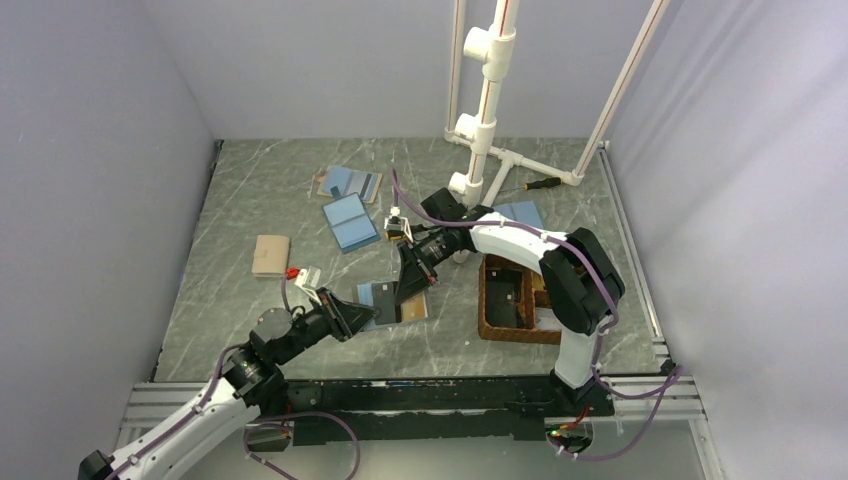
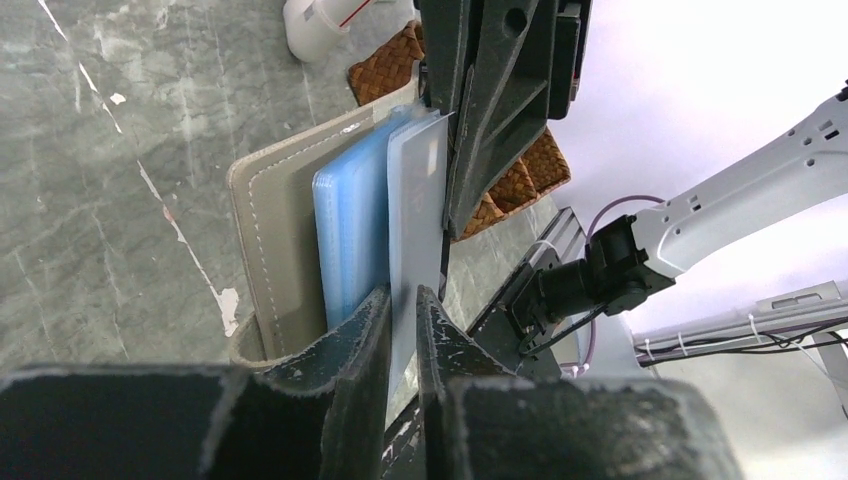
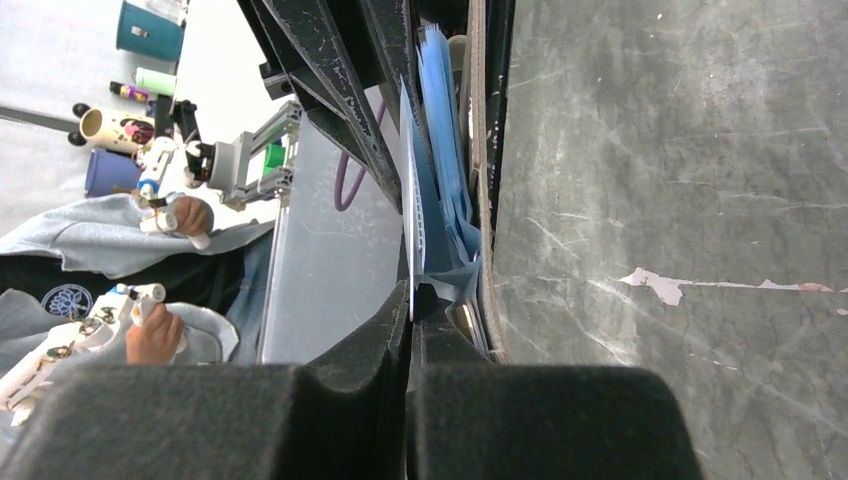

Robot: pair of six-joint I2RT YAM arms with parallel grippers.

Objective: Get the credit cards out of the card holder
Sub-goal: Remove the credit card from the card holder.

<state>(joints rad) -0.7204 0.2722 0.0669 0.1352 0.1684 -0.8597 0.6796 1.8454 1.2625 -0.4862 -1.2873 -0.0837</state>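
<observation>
The card holder (image 1: 412, 310) is held up above the middle of the table (image 1: 240, 200), just left of the wicker tray (image 1: 484, 300), between both pincers. The right pincer (image 3: 410, 330) is closed on the far end of a dark credit card (image 2: 418, 190). The left pincer (image 2: 402, 300) has its jaws slightly apart around the near end; whether they press it, I cannot tell.

From above, the open light-blue and tan card holder (image 1: 415, 310) is crowded. The right gripper (image 1: 405, 296), pinching a thin dark credit card (image 2: 415, 200), fills 12 o'clock, and the left gripper (image 1: 372, 317) fills 9. A brown woven wicker tray (image 1: 515, 335) stands near at 3. Bare grey marbled table (image 1: 420, 355) lies free at 6 o'clock, toward the arm bases.
</observation>
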